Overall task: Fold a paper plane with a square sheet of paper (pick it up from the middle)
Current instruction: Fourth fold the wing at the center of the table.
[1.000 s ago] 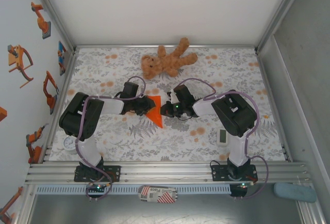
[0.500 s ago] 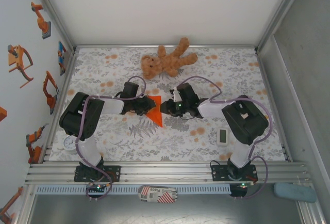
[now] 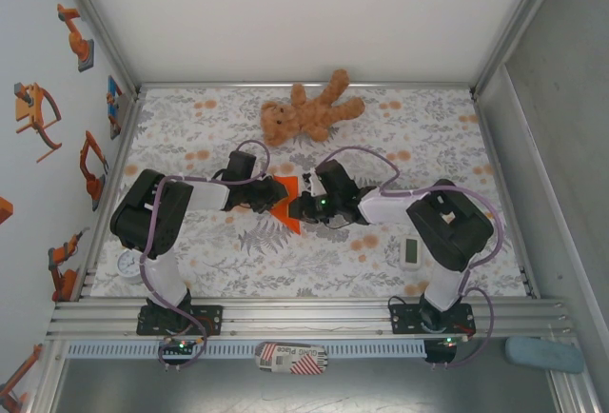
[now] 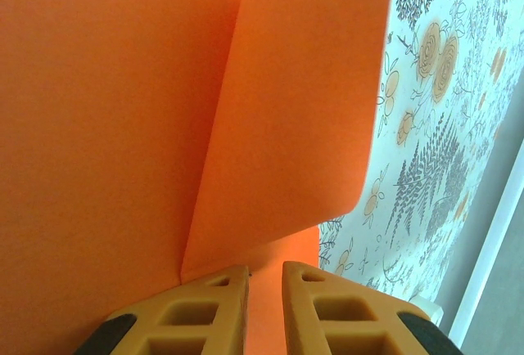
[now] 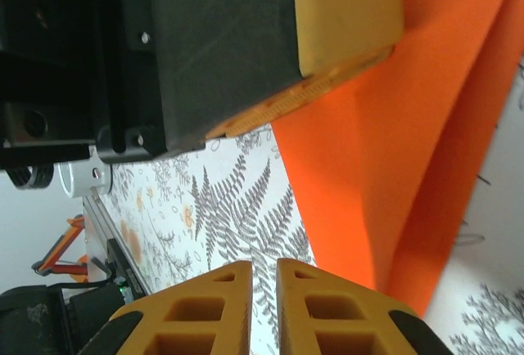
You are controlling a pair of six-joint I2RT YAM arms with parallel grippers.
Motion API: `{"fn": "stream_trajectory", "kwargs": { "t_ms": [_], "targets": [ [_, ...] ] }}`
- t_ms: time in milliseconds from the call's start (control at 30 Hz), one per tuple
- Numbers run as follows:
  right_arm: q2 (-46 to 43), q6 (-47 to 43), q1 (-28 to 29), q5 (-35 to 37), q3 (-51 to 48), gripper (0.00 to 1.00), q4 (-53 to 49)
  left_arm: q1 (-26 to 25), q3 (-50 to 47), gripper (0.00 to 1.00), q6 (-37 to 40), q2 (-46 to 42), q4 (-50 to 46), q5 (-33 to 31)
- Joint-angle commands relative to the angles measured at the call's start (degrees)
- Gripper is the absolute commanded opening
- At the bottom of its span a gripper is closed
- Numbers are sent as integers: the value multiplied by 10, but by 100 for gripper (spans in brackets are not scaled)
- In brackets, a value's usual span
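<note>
The square sheet of paper [image 3: 288, 218] is bright orange and lies folded into a pointed wedge on the patterned tablecloth between both arms. My left gripper [image 3: 274, 199] reaches in from the left. Its fingers stand almost together with orange paper [image 4: 123, 126] in the narrow gap, and a creased flap rises beyond them; midpoint of the left gripper [image 4: 264, 273]. My right gripper [image 3: 297, 208] sits at the sheet's right edge, slightly open with nothing between its jaws, its tips [image 5: 264, 267] over bare cloth beside the paper [image 5: 393, 126]. The left gripper's finger [image 5: 344, 11] rests on the paper.
A brown teddy bear [image 3: 309, 113] lies at the back of the table. A small white gadget [image 3: 410, 252] sits near the right arm's base, and a round white object [image 3: 128, 265] sits by the left arm's base. Walls enclose the table on three sides.
The right gripper has shifted a little left and nearer, up to the paper's right edge, its jaws parting slightly. The left arm and the paper have stayed put.
</note>
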Motion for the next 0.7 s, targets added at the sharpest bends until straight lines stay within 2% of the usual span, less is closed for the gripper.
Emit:
{"fn": "stream_trajectory", "kwargs": {
  "t_ms": [0,667],
  "targets": [
    [21,3,1,-1,15,14,2,-5,-18,20,2,31,-55,-19],
    [53,1,6,-1,6,14,-14,-5,-13,20,-3,34,-57,-15]
  ]
}}
